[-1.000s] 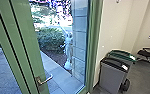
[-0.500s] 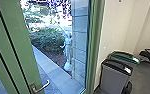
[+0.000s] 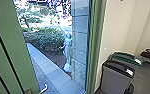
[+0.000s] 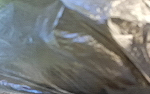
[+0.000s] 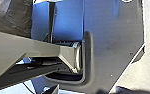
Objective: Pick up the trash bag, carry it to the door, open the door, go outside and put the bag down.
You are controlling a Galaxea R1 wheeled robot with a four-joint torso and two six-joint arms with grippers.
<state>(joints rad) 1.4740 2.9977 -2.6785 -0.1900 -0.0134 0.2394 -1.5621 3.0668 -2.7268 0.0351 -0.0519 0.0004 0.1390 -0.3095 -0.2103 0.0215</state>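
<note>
Green door (image 3: 18, 37) shows farther left than before, handle (image 3: 43, 88) lower, gap to doorpost (image 3: 95, 37) wider. Trash bag (image 4: 78, 55) near, close before left wrist camera. Cannot tell state of either gripper. Right: grey bin (image 3: 116, 78); far: bush (image 3: 44, 38).

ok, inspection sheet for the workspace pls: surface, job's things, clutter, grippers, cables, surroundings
Surface: grey floor indoors, paving outside.
Job's things: shiny crinkled plastic, likely the trash bag, close to the left wrist camera; green door looks open, handle at the picture's lower edge.
Clutter: dark-topped bin and green-topped bin beside the doorway.
Grippers: open or shut, cannot tell.
Cables: nothing clearly identifiable.
Surroundings: pale wall, dark chair, hedge outdoors.
</note>
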